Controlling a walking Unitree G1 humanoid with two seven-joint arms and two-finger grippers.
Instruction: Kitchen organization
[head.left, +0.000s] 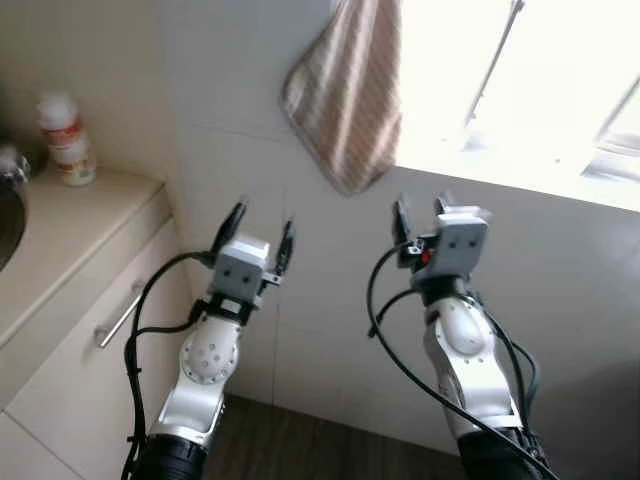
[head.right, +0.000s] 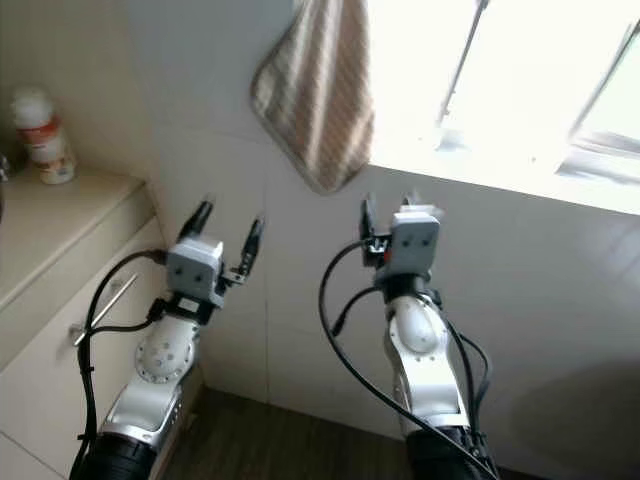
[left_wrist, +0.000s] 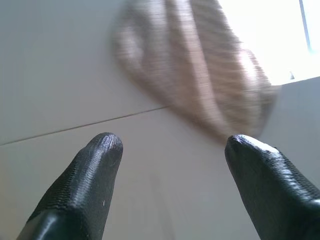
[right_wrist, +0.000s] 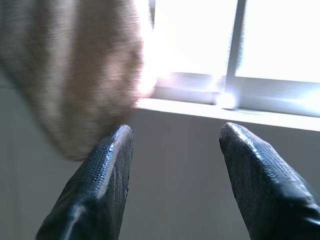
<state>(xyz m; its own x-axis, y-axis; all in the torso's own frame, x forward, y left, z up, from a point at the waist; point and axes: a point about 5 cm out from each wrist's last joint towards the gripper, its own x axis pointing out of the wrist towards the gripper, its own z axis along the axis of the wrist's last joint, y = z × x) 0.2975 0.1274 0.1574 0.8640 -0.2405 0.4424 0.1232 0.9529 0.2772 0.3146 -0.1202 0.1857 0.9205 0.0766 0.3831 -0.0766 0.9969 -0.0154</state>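
Both grippers, left gripper (head.left: 260, 232) and right gripper (head.left: 422, 215), were open mid-frame under the towel (head.left: 345, 95); I'd reach up slowly for its bottom edge.

The striped towel (head.left: 347, 92) is cut off above; wrist views blur it.

towel (head.left: 347, 95): beige-brown stripes | bottle (head.left: 66, 140): white, red label | wall tiles (head.left: 230, 90): white

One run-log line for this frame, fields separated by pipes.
left gripper: open, raised | right gripper: open, raised | striped towel: hanging on tiled wall above both, untouched | bottle: on counter
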